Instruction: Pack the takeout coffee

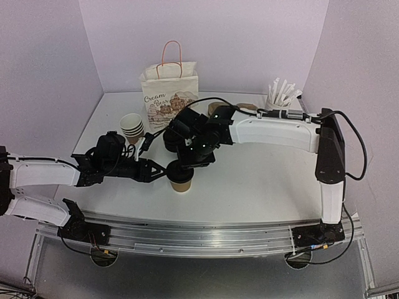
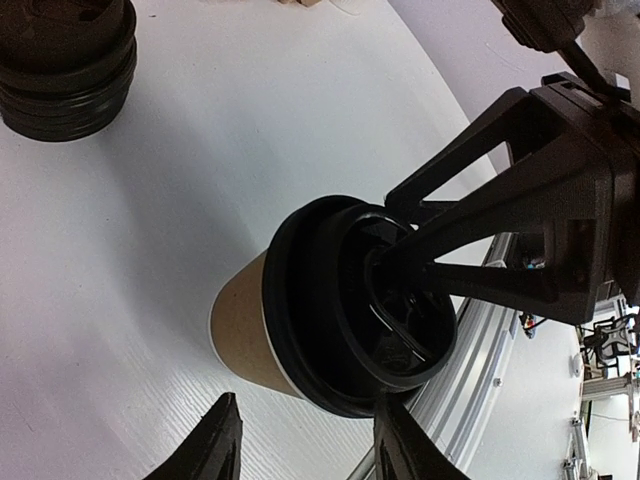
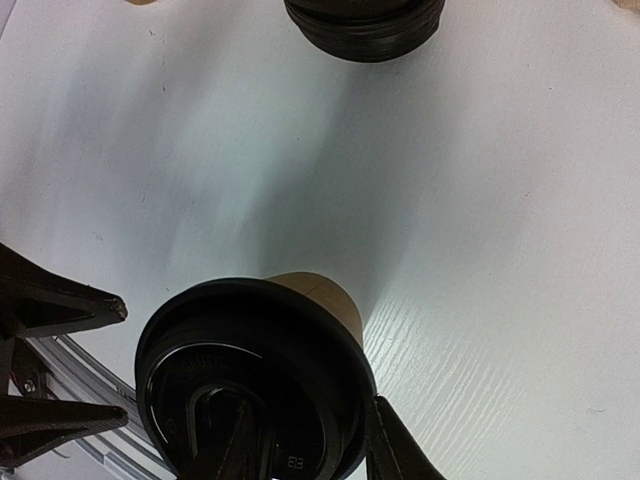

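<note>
The takeout coffee (image 1: 181, 182) is a brown paper cup (image 2: 245, 330) with a black lid (image 3: 250, 370), upright near the table's front edge. My right gripper (image 1: 186, 163) comes down on it from above. One finger rests in the lid's recessed top and the other (image 3: 395, 450) lies against the outside of the rim, so the jaws are open over the lid's edge (image 3: 308, 405). My left gripper (image 1: 163, 170) reaches in from the left at cup height. Its fingers (image 2: 215, 440) stand apart on either side of the cup's near side (image 2: 308, 400); the left one is clear of the paper wall.
A stack of black lids (image 1: 169, 138) sits just behind the cup, also in the wrist views (image 2: 65, 60) (image 3: 362, 25). Nested brown cups (image 1: 132, 126) stand back left, a printed paper bag (image 1: 169, 93) behind them, a white holder of sticks (image 1: 282, 94) back right. The metal rail (image 1: 199, 227) runs along the front.
</note>
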